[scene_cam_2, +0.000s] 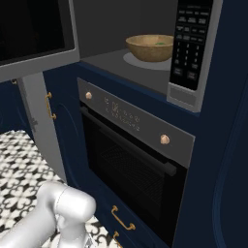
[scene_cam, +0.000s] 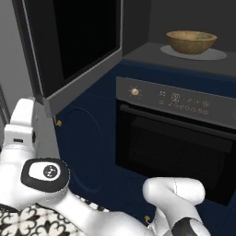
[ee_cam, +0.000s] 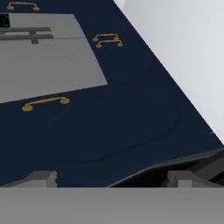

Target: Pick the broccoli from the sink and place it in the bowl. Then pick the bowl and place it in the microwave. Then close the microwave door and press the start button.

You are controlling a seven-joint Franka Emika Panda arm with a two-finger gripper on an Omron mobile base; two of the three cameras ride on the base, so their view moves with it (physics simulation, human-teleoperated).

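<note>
Cabinetry (scene_cam_2: 227, 160): dark navy fronts with brass pulls surround the appliances; the hand view looks closely along these panels, which suggests the arm is reaching out to the left, its hand up by the open door's outer edge.
Oven (scene_cam_2: 135, 164): black, with a copper-knobbed control strip, built in directly under the microwave; it has no part in the task.
Microwave (scene_cam_2: 191, 48): grey-framed box with a dark cavity and a keypad panel on its right; the cavity stands open so the load could go in.
Microwave door (scene_cam: 69, 50): swung wide out to the left, its black glass facing the room; judging by this, closing it is the step in hand, with the start button to follow.
Bowl (scene_cam: 191, 41): tan wood, sitting upright on the pale round turntable inside the cavity, well back from the front edge so the door should clear it.
Broccoli (scene_cam: 200, 37): a small green patch just visible inside the bowl, over the rim.
End effector (ee_cam: 112, 179): two dark finger tips set well apart at the bottom of the hand view, nothing between them.
</note>
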